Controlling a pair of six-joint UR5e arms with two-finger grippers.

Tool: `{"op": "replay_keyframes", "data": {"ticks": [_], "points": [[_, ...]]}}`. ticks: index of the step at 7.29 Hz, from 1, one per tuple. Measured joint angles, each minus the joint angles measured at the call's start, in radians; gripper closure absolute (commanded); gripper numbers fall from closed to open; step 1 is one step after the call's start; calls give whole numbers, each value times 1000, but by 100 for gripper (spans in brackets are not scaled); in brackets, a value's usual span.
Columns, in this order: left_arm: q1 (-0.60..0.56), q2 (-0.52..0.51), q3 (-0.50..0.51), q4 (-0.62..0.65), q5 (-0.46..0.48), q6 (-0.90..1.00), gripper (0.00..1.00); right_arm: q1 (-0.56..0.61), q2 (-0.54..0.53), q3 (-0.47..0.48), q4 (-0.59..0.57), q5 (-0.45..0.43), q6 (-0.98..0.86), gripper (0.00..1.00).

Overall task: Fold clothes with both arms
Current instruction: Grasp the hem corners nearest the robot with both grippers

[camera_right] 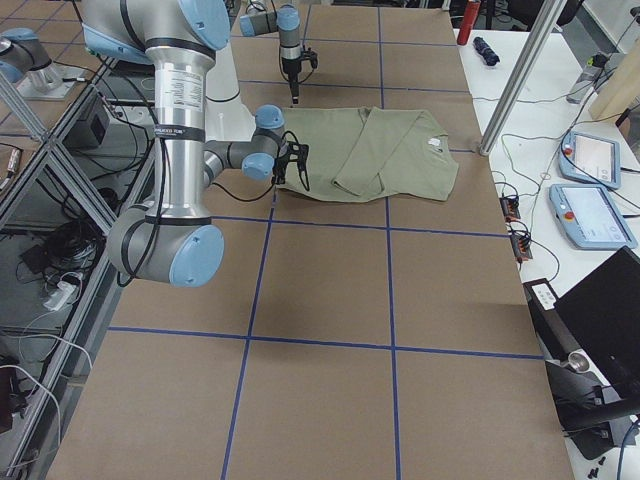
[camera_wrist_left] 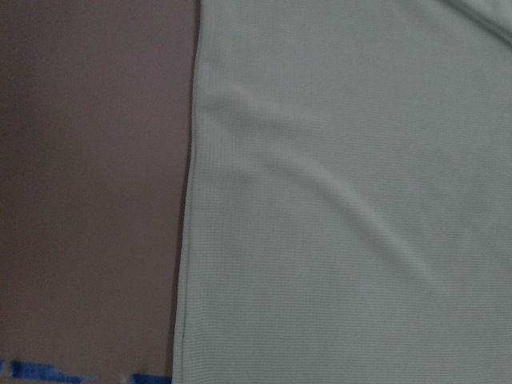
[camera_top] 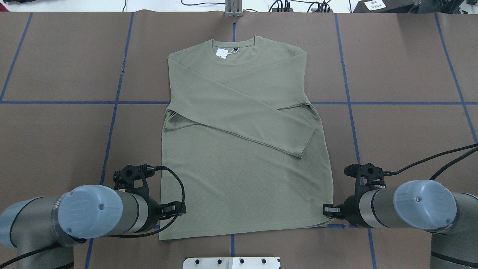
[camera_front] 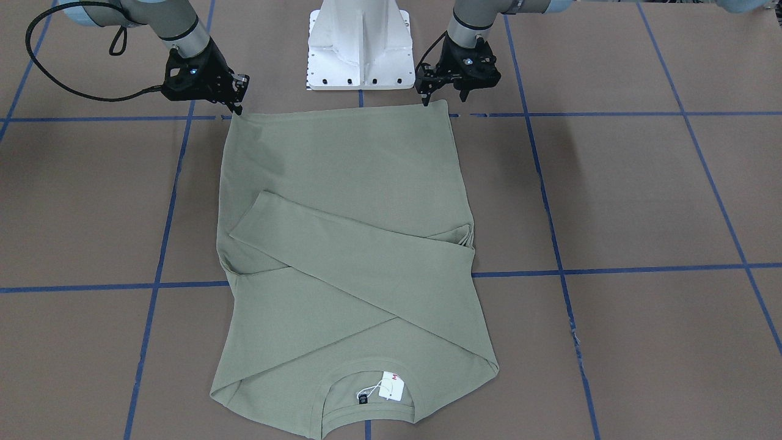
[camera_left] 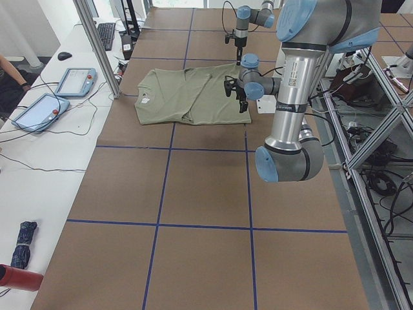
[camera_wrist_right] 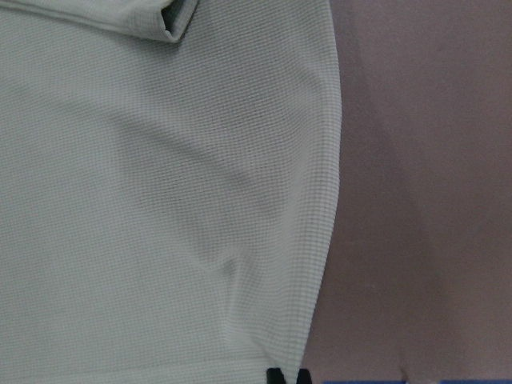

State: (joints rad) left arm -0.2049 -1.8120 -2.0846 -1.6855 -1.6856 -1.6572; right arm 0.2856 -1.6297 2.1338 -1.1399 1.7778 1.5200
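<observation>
The sage-green long-sleeved shirt (camera_top: 242, 179) lies flat in the middle of the brown table (camera_top: 52, 142), with its hem toward the robot and its collar at the far side. Both sleeves are folded across the chest. The sleeve from the robot's-left shoulder lies on top, and its cuff ends near the right side seam. A white hang tag (camera_front: 391, 386) and a black neck label (camera_front: 363, 397) sit inside the collar.

The left gripper (camera_front: 445, 98) stands at the hem's left corner with its jaws apart, one finger at the cloth's corner. The right gripper (camera_front: 237, 109) is at the hem's right corner. Its wrist camera shows the two fingertips (camera_wrist_right: 276, 376) close together right at the hem edge, but I cannot tell whether they pinch the cloth.

Blue tape lines (camera_top: 112, 102) cross the table and pass under the shirt. The white pedestal base (camera_front: 360, 49) stands just behind the hem, between the grippers. On the white side bench (camera_left: 45, 187) beyond the collar lie two tablet-like pendants (camera_left: 75, 82), and an aluminium post (camera_left: 97, 45) rises beside them.
</observation>
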Motion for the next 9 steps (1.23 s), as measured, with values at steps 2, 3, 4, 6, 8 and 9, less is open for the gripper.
{"op": "replay_keyframes", "data": {"ticks": [2, 3, 4, 6, 8, 9], "points": [[30, -1, 47, 4, 14, -22, 14, 10, 2, 6, 0, 2, 0, 100], [40, -3, 55, 4, 16, -32, 17, 11, 3, 10, 0, 3, 0, 100], [49, -3, 59, 5, 16, -41, 19, 12, 3, 10, 0, 3, 0, 100], [60, -14, 68, 5, 17, -47, 21, 16, 4, 11, 0, 4, 0, 100], [64, -41, 96, 5, 16, -48, 31, 19, 3, 10, 0, 5, 0, 100], [64, -50, 106, 6, 15, -48, 40, 25, 3, 10, 0, 12, 0, 100]]}}
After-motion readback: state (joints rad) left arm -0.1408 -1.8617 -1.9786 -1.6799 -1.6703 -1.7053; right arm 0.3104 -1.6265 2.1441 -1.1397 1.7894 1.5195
